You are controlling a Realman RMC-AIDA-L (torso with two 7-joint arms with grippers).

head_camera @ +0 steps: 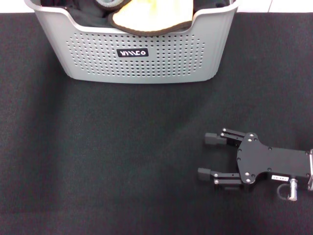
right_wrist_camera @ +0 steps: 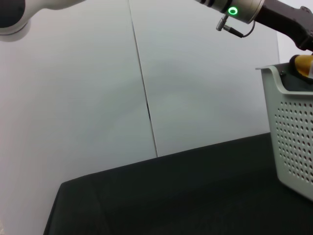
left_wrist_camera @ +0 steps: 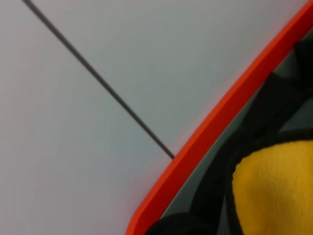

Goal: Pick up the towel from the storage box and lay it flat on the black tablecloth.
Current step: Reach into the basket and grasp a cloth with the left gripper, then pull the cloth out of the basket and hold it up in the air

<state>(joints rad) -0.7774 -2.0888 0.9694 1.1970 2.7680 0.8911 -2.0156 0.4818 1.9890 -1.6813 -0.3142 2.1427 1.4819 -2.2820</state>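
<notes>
Nearest the robot, the right gripper (head_camera: 208, 155) lies low over the black tablecloth (head_camera: 112, 161) at the near right, fingers spread wide w/ nothing between them, pointing toward the robot's left; it looks parked, well apart from the box. The cloth itself is a wide grainy black sheet running from the near edge out under the basket, w/ nothing laid on the stretch in front of the box yet. Farther out sits the storage box (head_camera: 142, 68), a light-grey perforated basket w/ rounded corners and a small black label (head_camera: 133, 52) w/ white lettering on its near wall. Inside it the towel (head_camera: 151, 17) is bunched up, yellow face showing, dark edging along its near fold, hanging slightly over the dip in the near rim; beside it some plain black fabric (head_camera: 80, 14) fills the left part of the box. Farthest, the left gripper is up over the box: the right wrist view shows the left arm (right_wrist_camera: 274, 14) reaching in above the rim, and the left wrist view looks close onto the yellow towel (left_wrist_camera: 274, 191), but its fingers don't show, so can't tell if it has hold. Judging by this, task is at the start: towel not lifted out, then carry and spread flat on the cloth are all left to do
</notes>
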